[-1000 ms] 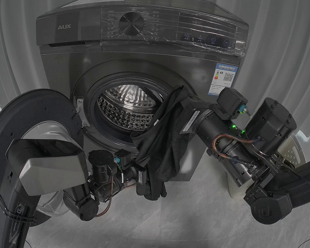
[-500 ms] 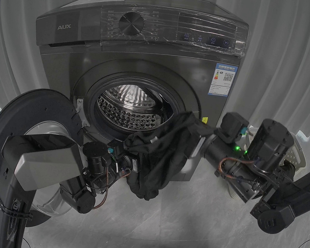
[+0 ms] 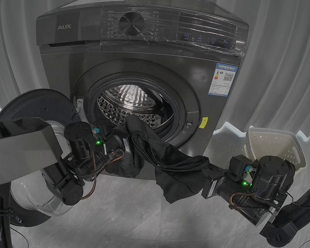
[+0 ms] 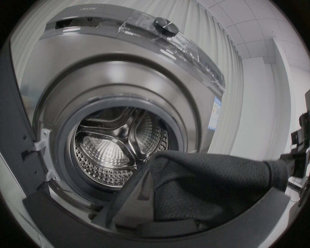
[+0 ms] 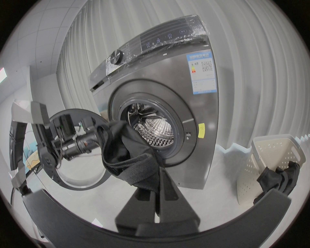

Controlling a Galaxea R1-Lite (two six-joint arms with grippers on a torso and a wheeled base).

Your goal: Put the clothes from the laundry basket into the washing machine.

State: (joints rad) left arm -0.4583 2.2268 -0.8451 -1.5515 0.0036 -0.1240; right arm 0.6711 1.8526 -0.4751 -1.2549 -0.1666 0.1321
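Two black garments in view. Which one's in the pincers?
The long black fabric garment stretched between left pincer and right pincer; the other black garment lies bunched in the white perforated plastic basket.

The grey floor [image 3: 152, 221] bears the washing machine [image 3: 139, 66], laundry basket [image 3: 274, 145] beside it.

Clamped tight in the right end effector [image 5: 158, 182], fingers pressed together: a black garment [image 5: 129, 155]. Strung from there across to the left end effector [image 5: 98, 137], bunched round its tip, just in front of the open drum mouth [image 5: 153, 127] of the washing machine [image 5: 193, 106]. Behind the left arm, door [image 5: 80, 176] swung fully wide. Clear film over the control panel [image 5: 168, 37]. On the machine's other side, down on the floor [image 5: 219, 200], a pale laundry basket [image 5: 274, 145] standing upright, with dark clothes [image 5: 279, 179] draped over its rim.
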